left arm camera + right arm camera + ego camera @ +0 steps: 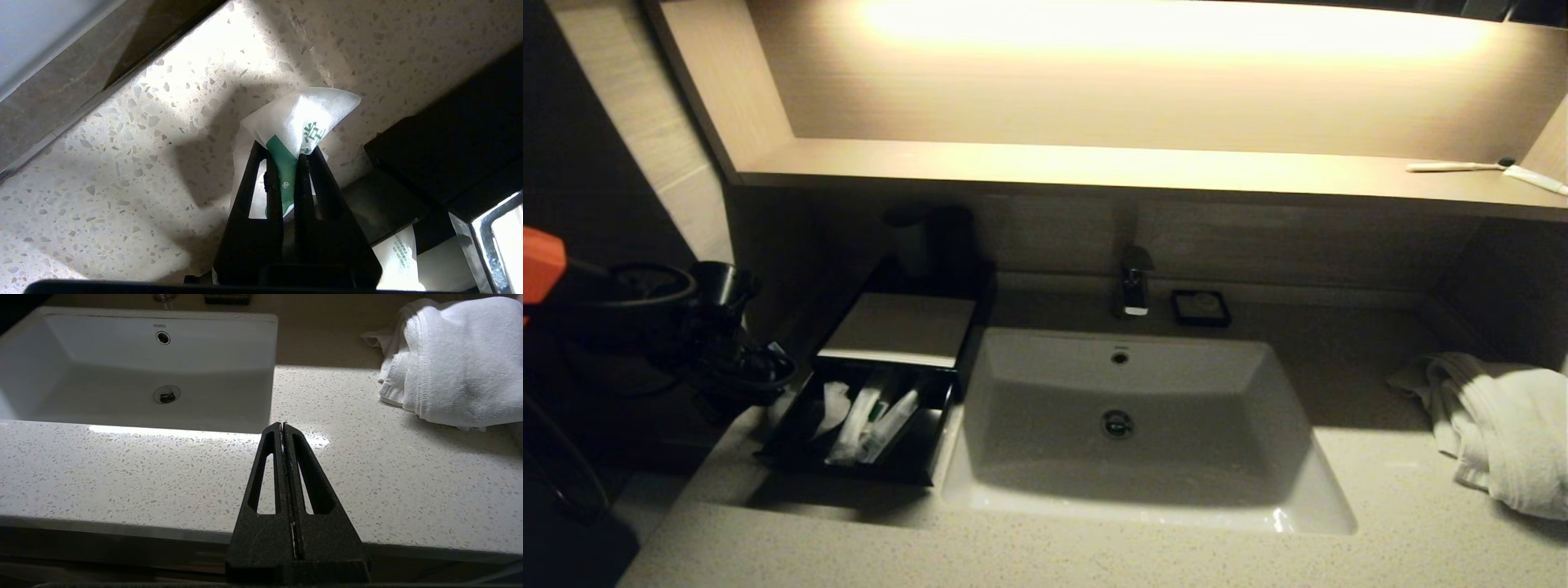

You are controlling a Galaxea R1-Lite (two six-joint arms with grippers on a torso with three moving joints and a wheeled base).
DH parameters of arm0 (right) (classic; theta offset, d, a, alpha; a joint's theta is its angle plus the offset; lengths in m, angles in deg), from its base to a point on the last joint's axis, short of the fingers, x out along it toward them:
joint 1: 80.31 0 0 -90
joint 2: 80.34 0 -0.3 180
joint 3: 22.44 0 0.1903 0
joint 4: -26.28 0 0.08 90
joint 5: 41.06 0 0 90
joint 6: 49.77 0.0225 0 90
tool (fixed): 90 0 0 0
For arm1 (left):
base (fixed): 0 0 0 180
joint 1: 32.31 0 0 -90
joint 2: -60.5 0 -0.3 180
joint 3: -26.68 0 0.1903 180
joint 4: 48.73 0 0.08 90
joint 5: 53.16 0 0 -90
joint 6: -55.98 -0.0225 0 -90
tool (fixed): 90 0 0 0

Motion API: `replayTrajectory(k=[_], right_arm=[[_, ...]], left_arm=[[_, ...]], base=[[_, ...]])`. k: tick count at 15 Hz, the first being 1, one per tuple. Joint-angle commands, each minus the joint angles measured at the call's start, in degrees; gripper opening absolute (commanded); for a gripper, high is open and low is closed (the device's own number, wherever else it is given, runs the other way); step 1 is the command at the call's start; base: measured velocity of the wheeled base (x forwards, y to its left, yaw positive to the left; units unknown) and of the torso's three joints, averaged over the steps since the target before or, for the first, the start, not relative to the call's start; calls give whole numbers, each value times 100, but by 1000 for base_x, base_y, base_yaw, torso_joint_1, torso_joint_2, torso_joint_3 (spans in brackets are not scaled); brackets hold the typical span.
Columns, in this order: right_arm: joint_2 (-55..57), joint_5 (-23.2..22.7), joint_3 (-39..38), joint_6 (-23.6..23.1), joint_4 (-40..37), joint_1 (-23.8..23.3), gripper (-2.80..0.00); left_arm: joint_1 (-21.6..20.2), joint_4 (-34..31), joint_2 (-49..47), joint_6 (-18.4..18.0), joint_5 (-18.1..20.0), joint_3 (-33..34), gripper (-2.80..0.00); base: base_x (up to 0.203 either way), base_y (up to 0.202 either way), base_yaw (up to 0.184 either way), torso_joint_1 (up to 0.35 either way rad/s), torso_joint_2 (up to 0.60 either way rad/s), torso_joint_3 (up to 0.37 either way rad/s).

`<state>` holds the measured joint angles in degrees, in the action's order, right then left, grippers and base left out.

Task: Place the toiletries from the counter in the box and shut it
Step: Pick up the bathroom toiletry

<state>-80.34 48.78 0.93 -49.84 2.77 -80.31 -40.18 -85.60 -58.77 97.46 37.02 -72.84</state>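
Black fingers of the left gripper (291, 157) pinch a white sachet (298, 118) with green marks, just above the speckled counter (122, 171), at the frame's centre in the left wrist view. In the head view the glossy black box (894, 331) sits left of centre beside the white sink (1127, 425); its drawer (858, 425) is slid open toward the viewer and holds several white toiletries (874, 420). The right gripper (283, 426), fingers pressed together and holding nothing, hangs over the counter's front edge. A white towel (1503, 425) lies at far right.
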Motion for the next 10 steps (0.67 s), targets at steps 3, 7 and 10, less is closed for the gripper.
replayTrajectory(k=[3, 7, 10], right_arm=[[0, -2, 0, -1, -3, 0, -280], [0, -2, 0, -1, -3, 0, -280], [0, -2, 0, -1, -3, 0, -280]], left_arm=[[-14, -12, 118, 28, 8, 4, -280], [-90, -37, 556, 35, 8, 11, -280], [-100, -90, 1004, 28, 32, 76, -280]], base=[[0, 0, 0, 0, 0, 0], [0, 0, 0, 0, 0, 0], [0, 0, 0, 0, 0, 0]])
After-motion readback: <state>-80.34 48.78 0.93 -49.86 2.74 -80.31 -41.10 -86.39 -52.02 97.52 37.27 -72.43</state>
